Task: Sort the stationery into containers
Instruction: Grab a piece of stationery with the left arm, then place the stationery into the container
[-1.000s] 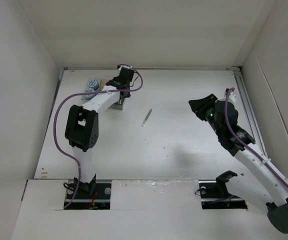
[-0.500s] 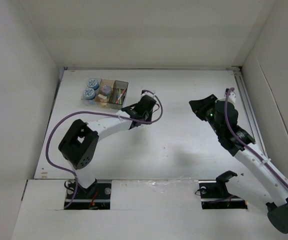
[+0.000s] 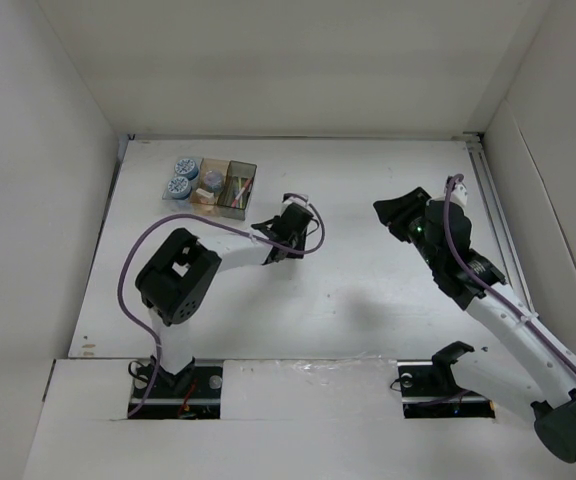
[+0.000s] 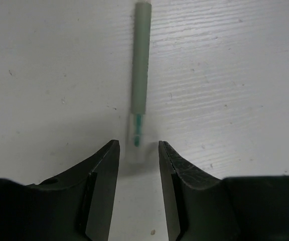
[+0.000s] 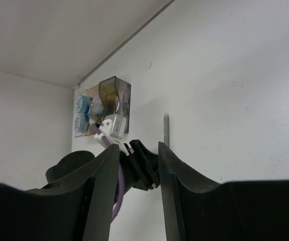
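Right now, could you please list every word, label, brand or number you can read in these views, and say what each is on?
No text can be read in any view.
The pale green pen shows no print.
The trays carry no label.
The tape rolls show only a blue pattern, too small to tell whether it holds lettering.

White arm links [image 3: 230, 248], black joints [image 3: 176, 277], purple cables [image 3: 131, 260], black tapered fingers [image 4: 103, 175]
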`<state>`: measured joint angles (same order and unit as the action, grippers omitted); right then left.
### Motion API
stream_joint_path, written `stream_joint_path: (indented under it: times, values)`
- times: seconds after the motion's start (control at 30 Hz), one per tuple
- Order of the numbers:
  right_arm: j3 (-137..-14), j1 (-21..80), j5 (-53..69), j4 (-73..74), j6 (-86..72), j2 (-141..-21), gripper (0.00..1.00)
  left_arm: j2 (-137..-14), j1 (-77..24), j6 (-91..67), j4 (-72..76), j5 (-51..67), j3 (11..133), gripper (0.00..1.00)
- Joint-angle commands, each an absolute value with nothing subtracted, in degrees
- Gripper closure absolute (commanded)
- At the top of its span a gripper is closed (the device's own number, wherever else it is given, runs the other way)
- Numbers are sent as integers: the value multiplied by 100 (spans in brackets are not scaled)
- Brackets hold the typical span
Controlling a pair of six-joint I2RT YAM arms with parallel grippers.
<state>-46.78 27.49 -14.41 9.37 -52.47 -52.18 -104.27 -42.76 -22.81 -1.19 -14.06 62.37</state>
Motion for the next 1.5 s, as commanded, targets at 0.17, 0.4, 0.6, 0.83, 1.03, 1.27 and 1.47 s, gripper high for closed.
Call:
stream_joint_path:
  times: [0.17, 0.4, 0.6, 0.83, 1.03, 1.27, 1.47]
  values:
    - [-4896, 2804, -1441, 694, -5212, -5194, 57, -10942, -4289, -2206, -114, -2013, 6688, 66]
    - [-4896, 2804, -1494, 694, -5212, -5142, 57, -11065, -4289, -2311, -114, -2161, 6688, 96]
    - [-4896, 2804, -1494, 694, -5212, -5142, 57, -10540, -4289, -2610, -114, -2285, 6636, 100]
    - [-4896, 2804, -1494, 694, -5212, -5089, 57, -9572, -3815, -2610, -332, -2214, 7214, 100]
    - [-4896, 2804, -1441, 694, -5212, -5142, 57, -9641, -3104, -2540, -615, -2268, 7839, 100]
    - [-4896, 2804, -1441, 694, -5212, -5089, 57, -10238, -2330, -2163, -983, -1652, 8428, 100]
    - [-4896, 2804, -1441, 694, -5212, -5036, 57, -10643, -2199, -1811, -1283, -1820, 8657, 100]
